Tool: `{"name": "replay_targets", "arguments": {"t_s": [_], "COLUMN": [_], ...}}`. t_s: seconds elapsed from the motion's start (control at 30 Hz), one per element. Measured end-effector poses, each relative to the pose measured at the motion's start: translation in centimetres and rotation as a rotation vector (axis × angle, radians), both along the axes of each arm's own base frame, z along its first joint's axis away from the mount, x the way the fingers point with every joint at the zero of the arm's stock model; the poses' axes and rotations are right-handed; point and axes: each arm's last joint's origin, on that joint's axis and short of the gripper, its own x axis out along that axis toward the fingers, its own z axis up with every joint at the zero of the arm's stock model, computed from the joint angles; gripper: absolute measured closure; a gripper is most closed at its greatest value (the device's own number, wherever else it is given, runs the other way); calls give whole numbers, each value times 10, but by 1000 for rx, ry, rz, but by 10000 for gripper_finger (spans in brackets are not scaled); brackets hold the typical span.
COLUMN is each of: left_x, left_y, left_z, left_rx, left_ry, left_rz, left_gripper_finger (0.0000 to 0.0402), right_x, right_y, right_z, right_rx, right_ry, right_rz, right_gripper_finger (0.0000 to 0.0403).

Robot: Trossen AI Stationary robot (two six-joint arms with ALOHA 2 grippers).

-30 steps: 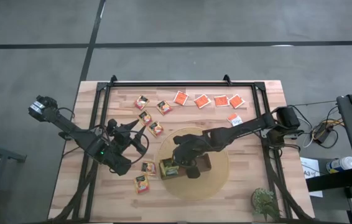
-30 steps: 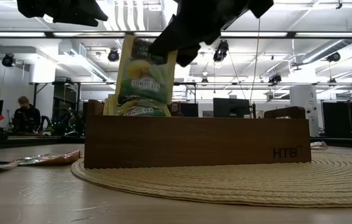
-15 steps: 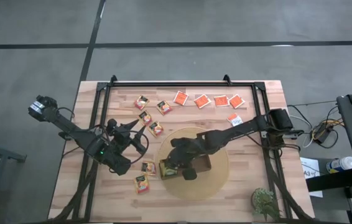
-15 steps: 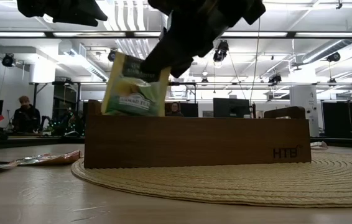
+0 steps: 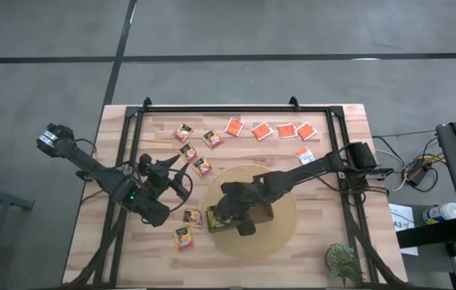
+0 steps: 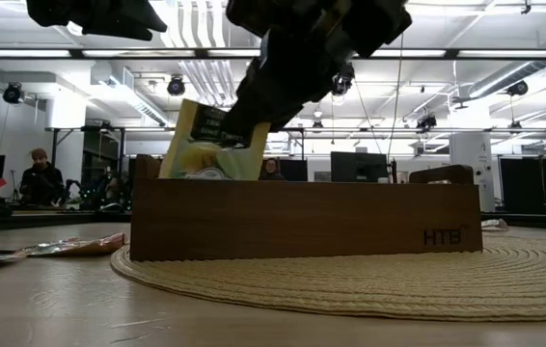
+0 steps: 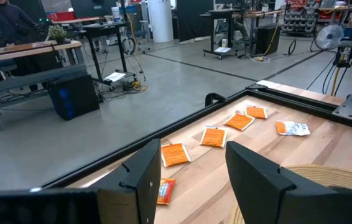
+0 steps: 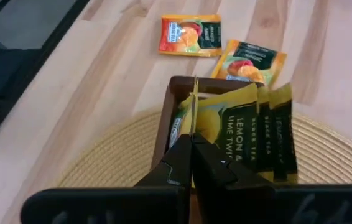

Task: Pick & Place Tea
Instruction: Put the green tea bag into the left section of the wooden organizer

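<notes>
— Behind the table it's an open workshop, ceiling lights and desks, and a person sits far off on the low view's left edge. What's on the wood?

— A round woven mat with a brown wooden tray on it. The right gripper is over the tray's end compartment, its fingers pinched together on the top edge of a green-and-yellow sachet.

— Is that sachet in the tray yet?

— Partly. In the low view it leans tilted, lower part behind the tray wall, upper part sticking out above it. More green-and-yellow sachets stand just beside it in the same compartment.

— And the rest of the tea?

— Scattered on the bare table. A row of bright orange sachets lies near the far edge, a few yellow-orange sachets sit to the left of that row, and two more sachets lie just beside the tray's end, off the mat.

— The other arm?

— The left gripper hangs over the table's left side, near the yellow-orange ones, fingers spread apart with nothing between them.
</notes>
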Motion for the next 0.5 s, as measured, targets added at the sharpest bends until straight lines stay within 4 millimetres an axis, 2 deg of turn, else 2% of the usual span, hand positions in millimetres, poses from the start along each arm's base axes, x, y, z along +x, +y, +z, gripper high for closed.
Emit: {"name": "replay_targets", "arguments": {"t_s": [0.3,0.5], "left_x": [0,0], "left_y": [0,0], "left_z": [0,0], "left_rx": [0,-5], "left_ry": [1,7], "left_rz": [0,-7], "left_gripper_finger": [227,227], "right_x": [13,8], "right_y": [5,3], "right_z": [-9,-5], "right_rx": [47,16], "right_ry": [25,104], "right_rz": [61,63], "right_gripper_finger": [395,395]}}
